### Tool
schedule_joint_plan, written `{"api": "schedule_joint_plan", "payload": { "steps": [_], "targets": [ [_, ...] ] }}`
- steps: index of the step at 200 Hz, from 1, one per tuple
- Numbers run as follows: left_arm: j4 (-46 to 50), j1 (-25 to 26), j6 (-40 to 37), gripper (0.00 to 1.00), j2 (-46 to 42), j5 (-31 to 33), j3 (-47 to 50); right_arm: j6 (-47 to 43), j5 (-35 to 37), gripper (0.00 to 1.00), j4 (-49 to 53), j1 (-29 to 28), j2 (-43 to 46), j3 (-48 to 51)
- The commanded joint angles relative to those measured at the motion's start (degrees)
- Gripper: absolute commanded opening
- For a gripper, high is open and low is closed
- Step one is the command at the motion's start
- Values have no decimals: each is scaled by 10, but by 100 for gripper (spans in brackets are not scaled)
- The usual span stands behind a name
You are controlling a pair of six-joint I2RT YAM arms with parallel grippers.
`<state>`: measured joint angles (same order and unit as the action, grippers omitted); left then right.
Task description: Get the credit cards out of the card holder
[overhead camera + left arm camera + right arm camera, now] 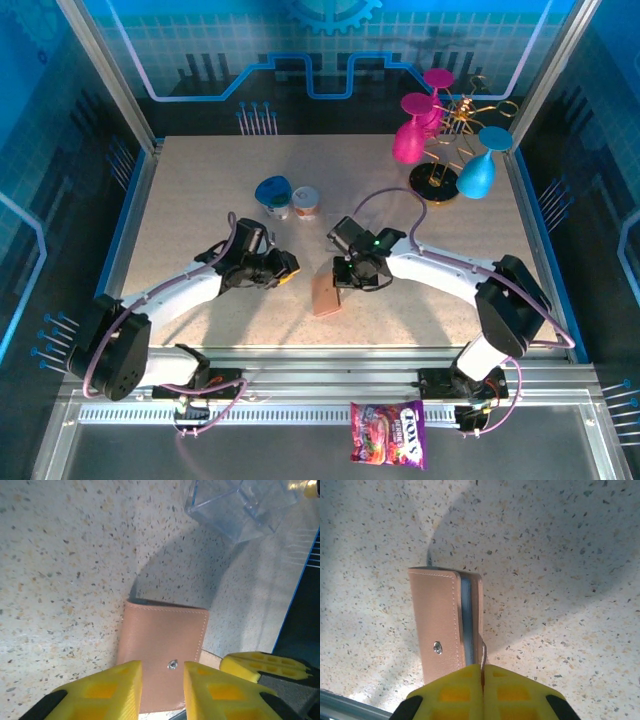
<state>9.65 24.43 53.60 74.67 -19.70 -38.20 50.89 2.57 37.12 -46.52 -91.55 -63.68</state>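
Card holder [326,296] long axis near-far | R claw [482,670] grips it | L claw [162,674] released

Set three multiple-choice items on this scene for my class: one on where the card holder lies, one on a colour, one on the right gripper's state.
1. Where is the card holder?
A) on the table, between the left gripper and the right gripper
B) at the table's far left corner
C) off the table

2. What colour are the grippers' fingers?
A) red
B) yellow
C) green

3. The right gripper is:
A) wide open
B) half open, clear of the holder
C) shut on the holder's thin edge

Key: 1 A, the top view puts it between them; 2 B, wrist views show yellow; 3 C, its fingers meet on a leather strip.
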Motion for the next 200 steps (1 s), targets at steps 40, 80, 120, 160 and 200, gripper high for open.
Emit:
{"api": "schedule_joint_plan", "payload": {
  "steps": [40,80,120,160,200],
  "targets": [
    [31,-16,-16,29,-40,8,3,-11,3,0,40,-7,22,-62],
    [34,-22,-17,30,-48,6,5,-7,0,0,40,-18,17,-86],
    [34,-24,-19,30,-47,0,8,2,-4,0,31,-26,13,-91],
    [27,-24,-19,30,-42,-11,10,-2,-12,0,19,-29,9,-91],
    [18,-23,-20,30,-29,-27,9,-8,-20,0,4,-29,9,-88]
  ]
}}
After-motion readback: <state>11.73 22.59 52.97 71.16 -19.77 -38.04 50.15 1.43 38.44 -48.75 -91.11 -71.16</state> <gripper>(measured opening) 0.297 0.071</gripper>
